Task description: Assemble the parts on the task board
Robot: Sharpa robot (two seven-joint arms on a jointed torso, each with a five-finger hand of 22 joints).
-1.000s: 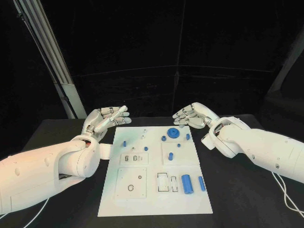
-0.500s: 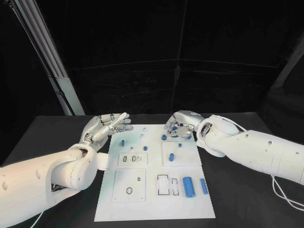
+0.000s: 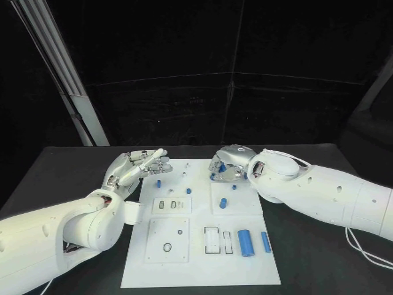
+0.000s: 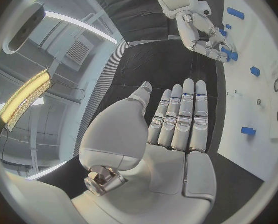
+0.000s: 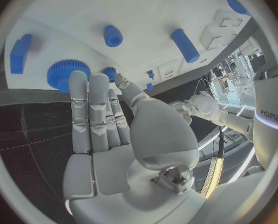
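1. The board (image 3: 201,246) lies in the middle of the tabletop (image 3: 72,172), long axis running from 6 to 12 o'clock.
2. Loose parts still lie flat on it: a big cylinder (image 3: 244,239) and a slim bar (image 3: 266,242) toward 5 o'clock, a short peg (image 3: 223,202) near the centre, and small pieces (image 3: 158,183) toward 11 o'clock. A toothed gear (image 5: 67,73) and a knob (image 5: 113,35) sit at the board's far end, by the right hand.
3. Outlined slots at 6 and 7 o'clock and a pair of slots (image 3: 168,204) at 9 o'clock look unfilled, so I judge the assembly barely begun, with most of it left.
4. The right hand (image 3: 225,163) hovers over the board's far end at 12 o'clock. Its fingers (image 5: 89,109) are straight and together, gripping nothing, tips close to the gear; I cannot tell whether they touch it.
5. The left hand (image 3: 136,165) hangs off the board's far left corner at 11 o'clock, palm flat, fingers (image 4: 183,114) extended and holding nothing.
6. The tabletop is matte black, backed by black curtains, with a pale metal post (image 3: 59,67) rising at 10 o'clock.
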